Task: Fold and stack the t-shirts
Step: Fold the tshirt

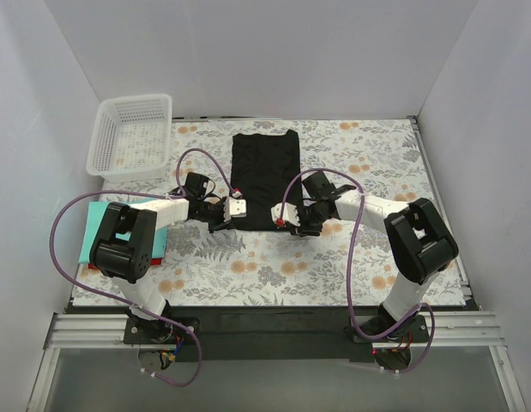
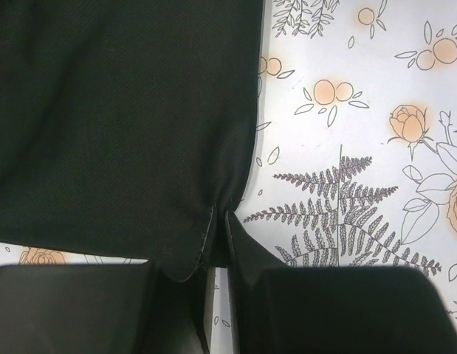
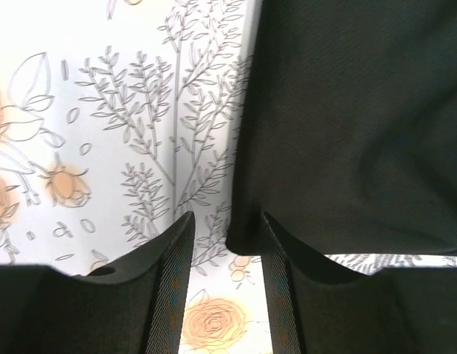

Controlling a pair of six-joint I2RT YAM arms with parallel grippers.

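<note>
A black t-shirt [image 1: 264, 172], folded into a long strip, lies flat at the middle of the floral table. My left gripper [image 1: 232, 212] is at its near left corner. In the left wrist view the gripper [image 2: 219, 221] is shut on the shirt's [image 2: 117, 118] corner hem. My right gripper [image 1: 287, 220] is at the near right corner. In the right wrist view it [image 3: 227, 221] is open, and the shirt's [image 3: 354, 125] corner lies on the table between the fingertips [image 3: 180, 236], ungripped.
A folded teal shirt [image 1: 98, 225] lies on something red at the table's left edge, partly under my left arm. A white mesh basket [image 1: 132, 133] stands at the back left. The floral cloth [image 1: 334, 266] covers the table, with white walls around it.
</note>
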